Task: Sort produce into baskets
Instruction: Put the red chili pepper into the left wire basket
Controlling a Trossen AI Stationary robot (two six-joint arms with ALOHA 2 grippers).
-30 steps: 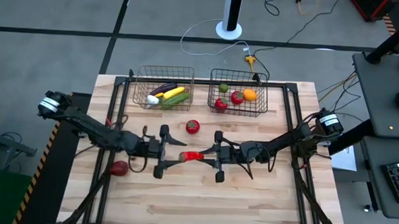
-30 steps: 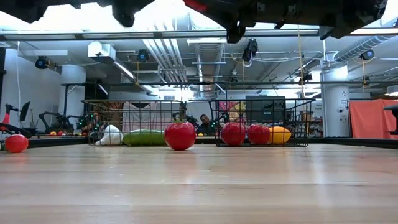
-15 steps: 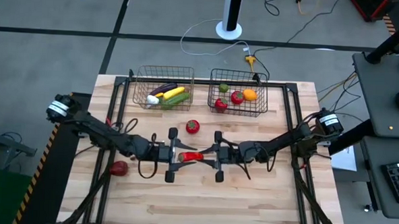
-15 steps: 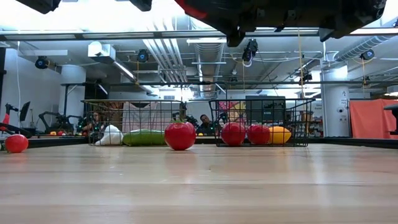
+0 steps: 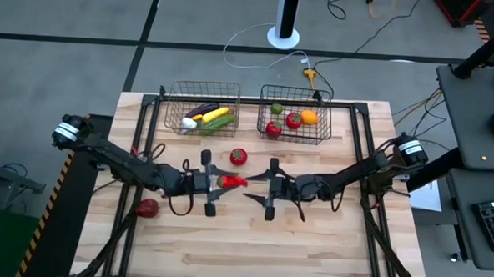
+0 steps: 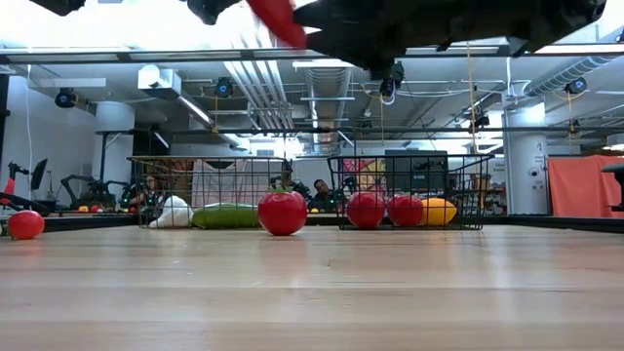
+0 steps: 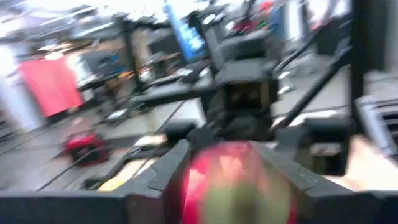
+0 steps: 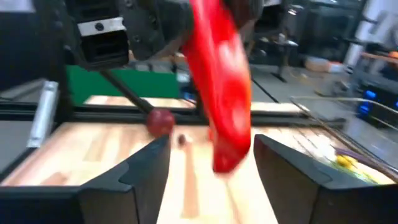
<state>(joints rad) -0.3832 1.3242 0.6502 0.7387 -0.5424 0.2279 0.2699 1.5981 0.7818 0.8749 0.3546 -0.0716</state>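
A red pepper point(image 5: 232, 181) hangs above the table's middle, with my left gripper point(image 5: 220, 182) shut on it from the left. My right gripper point(image 5: 254, 187) faces it from the right, open. In the right wrist view the pepper's narrow tip point(image 8: 227, 158) stands between those fingers with a gap on each side. One red tomato point(image 5: 239, 156) sits on the table before the baskets, and another red piece point(image 5: 148, 207) lies near the left edge. The copper basket point(image 5: 174, 92) holds eggplant, corn, cucumber and garlic. The darker basket point(image 5: 324, 135) holds tomatoes and an orange. My left gripper pinches the pepper's thick stem end point(image 7: 202, 177) between its two fingers point(image 7: 166, 174). The fingers come in level from the table's left, along the pepper. The pepper is lifted clear of the table, its tip slanting toward my right gripper.
The two baskets stand side by side at the far edge. Dark frame rails point(image 5: 144, 126) run along the table's left and right sides. Bare wood point(image 5: 242, 247) stretches across the near half of the table.
My right gripper has opened and let go of the pepper's tip. My left gripper has shut on the pepper's other end and risen a little. The pepper has shifted slightly toward the far left and tilted.
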